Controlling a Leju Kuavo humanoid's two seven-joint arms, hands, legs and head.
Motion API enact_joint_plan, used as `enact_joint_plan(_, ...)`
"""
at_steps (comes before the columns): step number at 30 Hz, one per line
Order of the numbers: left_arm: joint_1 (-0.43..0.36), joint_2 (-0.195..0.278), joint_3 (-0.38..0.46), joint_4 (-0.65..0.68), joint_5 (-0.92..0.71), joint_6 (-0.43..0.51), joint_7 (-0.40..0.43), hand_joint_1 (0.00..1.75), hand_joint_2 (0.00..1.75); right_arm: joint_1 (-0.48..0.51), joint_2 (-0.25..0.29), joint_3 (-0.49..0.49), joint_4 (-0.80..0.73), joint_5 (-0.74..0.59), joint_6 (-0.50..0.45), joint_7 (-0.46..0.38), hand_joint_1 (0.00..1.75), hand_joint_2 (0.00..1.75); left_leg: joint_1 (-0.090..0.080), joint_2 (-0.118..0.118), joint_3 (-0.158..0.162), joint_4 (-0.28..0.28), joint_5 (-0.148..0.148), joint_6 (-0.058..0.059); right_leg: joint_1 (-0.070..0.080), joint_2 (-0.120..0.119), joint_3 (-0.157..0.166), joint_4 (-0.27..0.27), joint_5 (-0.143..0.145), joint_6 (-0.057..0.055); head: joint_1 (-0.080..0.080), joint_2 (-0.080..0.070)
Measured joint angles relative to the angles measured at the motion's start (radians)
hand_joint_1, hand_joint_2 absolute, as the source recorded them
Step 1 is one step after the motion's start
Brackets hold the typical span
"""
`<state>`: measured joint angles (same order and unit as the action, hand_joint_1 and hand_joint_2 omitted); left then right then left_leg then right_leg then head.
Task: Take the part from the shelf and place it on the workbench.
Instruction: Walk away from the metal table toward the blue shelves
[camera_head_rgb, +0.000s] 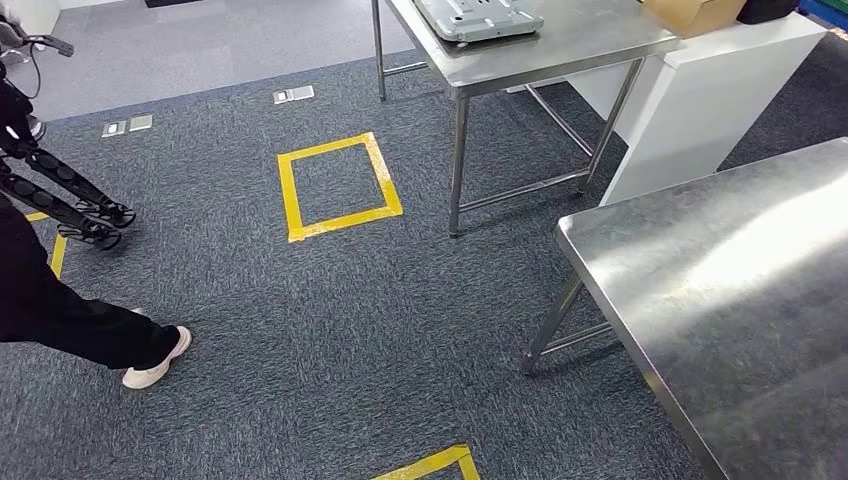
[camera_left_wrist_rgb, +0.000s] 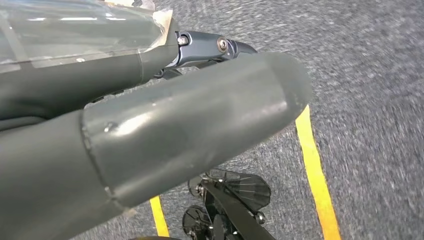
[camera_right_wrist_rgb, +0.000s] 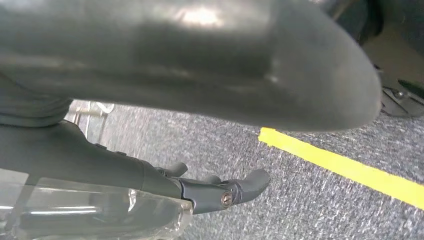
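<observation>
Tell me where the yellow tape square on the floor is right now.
In the head view, the yellow tape square lies on the grey carpet, just left of the far steel table.

Two steel tables stand on the carpet: a near one at the right and a far one beyond it. One grey tray-like metal part lies on the far table. One white cabinet stands behind them, with one cardboard box on top. One full yellow tape square marks the floor, plus partial squares at the near edge and the left edge. Two floor sockets sit far left. One person's leg shows at left.
</observation>
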<state>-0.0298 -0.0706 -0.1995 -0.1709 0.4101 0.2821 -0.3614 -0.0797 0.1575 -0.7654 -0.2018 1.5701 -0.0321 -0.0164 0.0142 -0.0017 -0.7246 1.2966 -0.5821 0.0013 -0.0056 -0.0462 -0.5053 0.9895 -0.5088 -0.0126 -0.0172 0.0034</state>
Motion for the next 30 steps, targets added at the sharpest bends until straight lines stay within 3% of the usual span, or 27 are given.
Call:
enact_joint_plan(2, 0.001, 0.0, 0.0, 0.0, 0.0, -0.006, -0.009, 0.0, 0.0, -0.001, 0.0, 0.01, 0.0, 0.0, 0.003, 0.009, 0.0, 0.0, 0.001, 0.023, 0.073, -0.132, 0.064, 0.003, 0.001, -0.016, 0.005, 0.0, -0.004, 0.001, 0.0, 0.0)
enact_joint_plan(4, -0.002, -0.001, 0.0, 0.0, 0.0, -0.013, -0.018, 0.0, 0.0, -0.002, -0.002, 0.016, 0.0, -0.003, 0.002, 0.014, 0.0, 0.0, -0.003, 0.051, 0.137, -0.247, 0.1, 0.011, 0.009, -0.028, 0.007, 0.001, -0.01, 0.009, 0.001, 0.0)
enact_joint_plan(5, -0.002, -0.002, 0.0, 0.0, 0.0, -0.016, -0.023, 0.0, 0.0, -0.002, -0.003, 0.019, 0.0, -0.005, 0.0, 0.014, 0.0, 0.0, -0.007, 0.056, 0.149, -0.269, 0.103, 0.015, 0.012, -0.034, 0.008, 0.002, -0.012, 0.013, 0.002, 0.0)
enact_joint_plan(7, -0.002, -0.004, 0.0, 0.0, -0.001, -0.024, -0.033, 0.0, 0.0, -0.003, -0.006, 0.022, 0.0, -0.008, -0.006, 0.013, 0.0, 0.0, -0.012, 0.039, 0.148, -0.277, 0.105, 0.026, 0.017, -0.048, 0.011, -0.001, -0.014, 0.023, 0.005, 0.0)
enact_joint_plan(9, -0.002, -0.007, 0.0, 0.0, -0.002, -0.03, -0.038, 0.0, 0.0, -0.005, -0.009, 0.024, 0.0, -0.011, -0.01, 0.01, 0.0, 0.0, -0.01, 0.023, 0.152, -0.289, 0.113, 0.041, 0.014, -0.031, 0.004, 0.022, -0.031, 0.031, 0.006, 0.0)
enact_joint_plan(10, -0.002, -0.008, 0.0, 0.0, -0.003, -0.032, -0.04, 0.0, 0.0, -0.005, -0.009, 0.024, 0.0, -0.012, -0.01, 0.008, 0.0, 0.0, -0.007, 0.015, 0.154, -0.294, 0.118, 0.048, 0.012, -0.011, -0.014, 0.063, -0.054, 0.031, 0.008, 0.0)
enact_joint_plan(12, -0.003, -0.008, 0.0, 0.0, -0.005, -0.036, -0.039, 0.0, 0.0, -0.003, -0.01, 0.024, 0.0, -0.014, -0.011, 0.007, 0.0, 0.0, -0.005, -0.004, 0.151, -0.297, 0.123, 0.056, 0.004, 0.03, -0.078, 0.195, -0.114, 0.028, 0.011, 0.0)
enact_joint_plan(14, -0.003, -0.008, 0.0, 0.0, -0.007, -0.04, -0.036, 0.0, 0.0, 0.001, -0.01, 0.024, 0.0, -0.014, -0.011, 0.007, 0.0, 0.0, -0.006, -0.027, 0.149, -0.297, 0.123, 0.056, -0.001, 0.041, -0.127, 0.293, -0.143, 0.036, 0.011, 0.0)
enact_joint_plan(15, -0.002, -0.008, 0.0, 0.0, -0.008, -0.04, -0.035, 0.0, 0.0, 0.002, -0.011, 0.024, 0.0, -0.015, -0.011, 0.007, 0.0, 0.0, -0.006, -0.04, 0.15, -0.296, 0.124, 0.055, -0.004, 0.042, -0.125, 0.287, -0.132, 0.045, 0.012, 0.0)
enact_joint_plan(16, -0.001, -0.009, 0.0, 0.0, -0.008, -0.04, -0.035, 0.0, 0.0, 0.003, -0.011, 0.024, 0.0, -0.015, -0.011, 0.007, 0.0, 0.0, -0.005, -0.052, 0.151, -0.296, 0.124, 0.054, -0.007, 0.046, -0.104, 0.239, -0.105, 0.056, 0.012, 0.0)
enact_joint_plan(18, -0.001, -0.01, -0.001, 0.0, -0.008, -0.041, -0.034, 0.0, 0.0, 0.004, -0.013, 0.024, 0.0, -0.016, -0.011, 0.007, 0.0, 0.0, -0.006, -0.074, 0.152, -0.292, 0.123, 0.049, -0.014, 0.07, -0.039, 0.093, -0.043, 0.071, 0.012, 0.0)
enact_joint_plan(20, -0.001, -0.01, -0.001, 0.0, -0.008, -0.041, -0.034, 0.0, 0.0, 0.003, -0.014, 0.024, 0.0, -0.017, -0.011, 0.007, 0.0, 0.0, -0.009, -0.09, 0.15, -0.288, 0.122, 0.037, -0.014, 0.088, -0.008, 0.014, -0.013, 0.063, 0.011, 0.0)
enact_joint_plan(22, 0.0, -0.011, -0.001, 0.0, -0.011, -0.044, -0.031, 0.0, 0.0, 0.001, -0.015, 0.024, 0.0, -0.019, -0.011, 0.007, 0.0, 0.0, -0.007, -0.101, 0.147, -0.29, 0.124, 0.023, -0.009, 0.078, -0.005, 0.006, -0.008, 0.044, 0.011, 0.0)
enact_joint_plan(24, 0.002, -0.01, -0.001, 0.001, -0.016, -0.048, -0.028, 0.0, 0.0, 0.0, -0.016, 0.024, 0.0, -0.022, -0.011, 0.007, 0.0, 0.0, -0.004, -0.084, 0.137, -0.272, 0.111, 0.014, -0.013, 0.063, 0.001, 0.002, -0.002, 0.026, 0.01, 0.0)
enact_joint_plan(26, 0.001, -0.011, -0.003, 0.002, -0.021, -0.052, -0.027, 0.0, 0.0, 0.002, -0.016, 0.024, 0.0, -0.026, -0.011, 0.007, 0.0, 0.0, -0.002, -0.038, 0.097, -0.188, 0.058, 0.009, -0.015, 0.045, 0.003, -0.001, 0.003, 0.01, 0.006, 0.0)
enact_joint_plan(28, 0.0, -0.011, -0.006, 0.002, -0.024, -0.056, -0.027, 0.0, 0.0, 0.006, -0.017, 0.024, 0.0, -0.031, -0.011, 0.007, 0.0, 0.0, -0.001, -0.011, 0.03, -0.051, -0.008, 0.003, -0.009, 0.025, 0.001, -0.001, 0.002, 0.002, 0.003, 0.0)
enact_joint_plan(29, 0.0, -0.011, -0.007, 0.002, -0.024, -0.058, -0.028, 0.0, 0.0, 0.007, -0.017, 0.024, 0.0, -0.033, -0.011, 0.007, 0.0, 0.0, 0.0, -0.006, 0.006, -0.003, -0.022, 0.001, -0.006, 0.015, 0.001, 0.0, 0.001, 0.001, 0.004, 0.0)
enact_joint_plan(30, 0.001, -0.011, -0.007, 0.002, -0.024, -0.059, -0.029, 0.0, 0.0, 0.007, -0.018, 0.023, 0.0, -0.034, -0.011, 0.007, 0.0, 0.0, 0.001, -0.003, -0.001, 0.01, -0.017, 0.0, -0.004, 0.006, 0.0, 0.0, 0.0, 0.001, 0.003, 0.0)
